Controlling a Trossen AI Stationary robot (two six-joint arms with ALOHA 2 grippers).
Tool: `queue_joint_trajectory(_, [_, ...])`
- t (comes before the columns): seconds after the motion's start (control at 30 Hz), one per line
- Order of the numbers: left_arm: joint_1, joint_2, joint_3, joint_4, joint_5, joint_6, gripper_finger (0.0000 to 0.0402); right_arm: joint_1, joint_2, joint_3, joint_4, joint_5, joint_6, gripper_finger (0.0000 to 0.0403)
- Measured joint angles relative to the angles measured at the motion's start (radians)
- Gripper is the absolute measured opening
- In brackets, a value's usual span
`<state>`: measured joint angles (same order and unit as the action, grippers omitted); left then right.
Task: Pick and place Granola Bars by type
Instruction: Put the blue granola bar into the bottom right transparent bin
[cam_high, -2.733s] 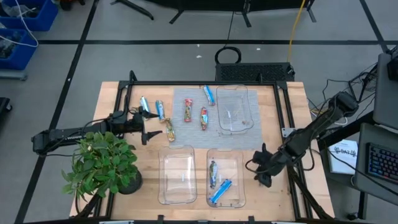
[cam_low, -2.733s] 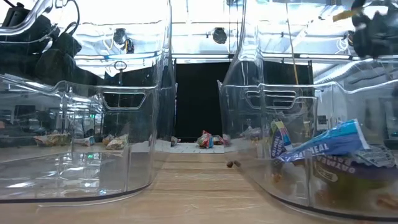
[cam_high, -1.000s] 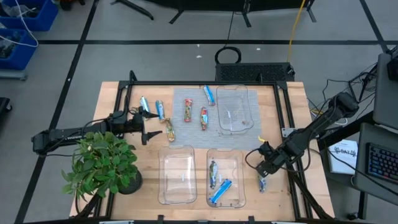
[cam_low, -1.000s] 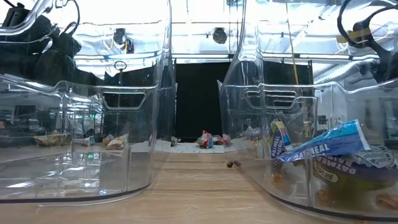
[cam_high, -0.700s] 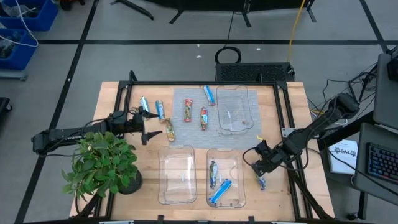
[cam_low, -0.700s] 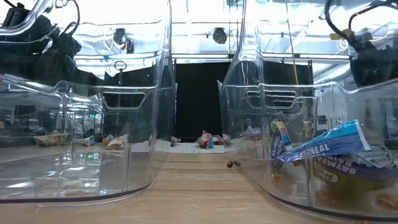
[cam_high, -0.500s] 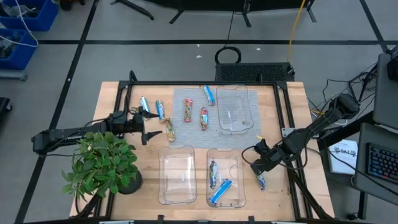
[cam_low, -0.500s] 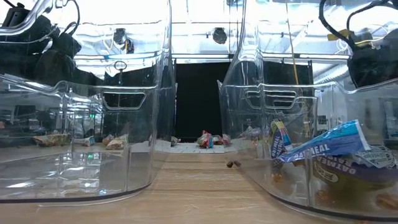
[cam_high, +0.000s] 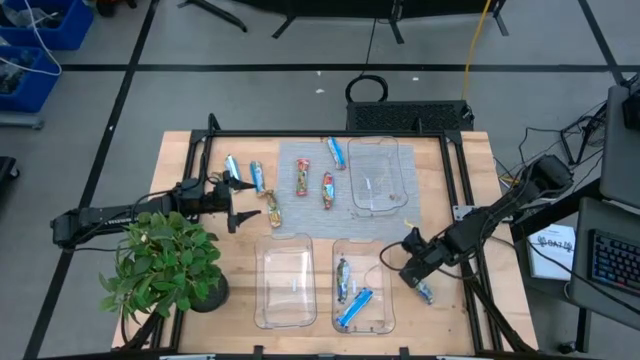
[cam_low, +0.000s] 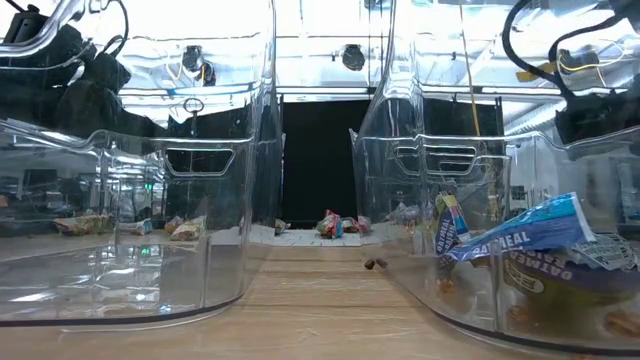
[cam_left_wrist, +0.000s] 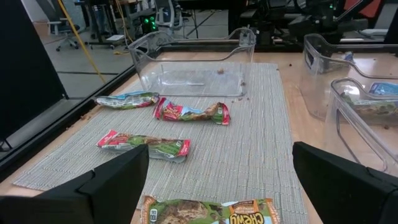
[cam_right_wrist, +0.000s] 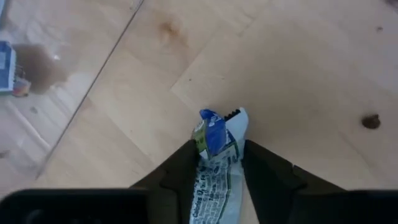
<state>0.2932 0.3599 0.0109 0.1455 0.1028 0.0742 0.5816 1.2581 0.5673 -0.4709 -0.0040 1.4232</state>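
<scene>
My right gripper is shut on a blue-and-white granola bar. In the high view it is just right of the near-right clear tray, which holds a blue bar and a darker one. My left gripper is open at the table's left, beside a tan bar that lies flat just beyond its fingers. Red bars and blue bars lie flat farther back. My right gripper pinches the blue-and-white bar between its two fingers, which lie along its sides. The bar's free end sticks out past the fingertips toward the table. The fingers come from above, slanting down. The bar seems to lie on the wood.
A grey woven mat carries the far clear tray. A second clear tray stands near left. A potted plant stands at the near left, beside my left arm. Bare wood lies right of the near-right tray.
My right gripper has gone a little toward the table's far side, and now has the blue-and-white bar in its fingers. Some seconds ago it was low over that bar on the wood.
</scene>
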Motion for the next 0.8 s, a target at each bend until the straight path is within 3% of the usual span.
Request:
queue_joint_trajectory(0.17, [0.0,0.0,0.0,0.0,0.0,0.0,0.0397,0.001,-0.002,0.0,0.009,0.032,-0.131,0.0016])
queue_joint_trajectory(0.33, [0.0,0.0,0.0,0.0,0.0,0.0,0.0397,-0.002,-0.05,-0.004,0.003,0.134,-0.202,0.0009])
queue_joint_trajectory(0.5, [0.0,0.0,0.0,0.0,0.0,0.0,0.0397,-0.002,-0.182,0.018,-0.043,0.203,-0.238,0.0006])
queue_joint_trajectory(0.8, [0.0,0.0,0.0,0.001,0.0,0.0,0.0397,-0.014,-0.334,0.264,-0.273,0.461,-0.474,0.0004])
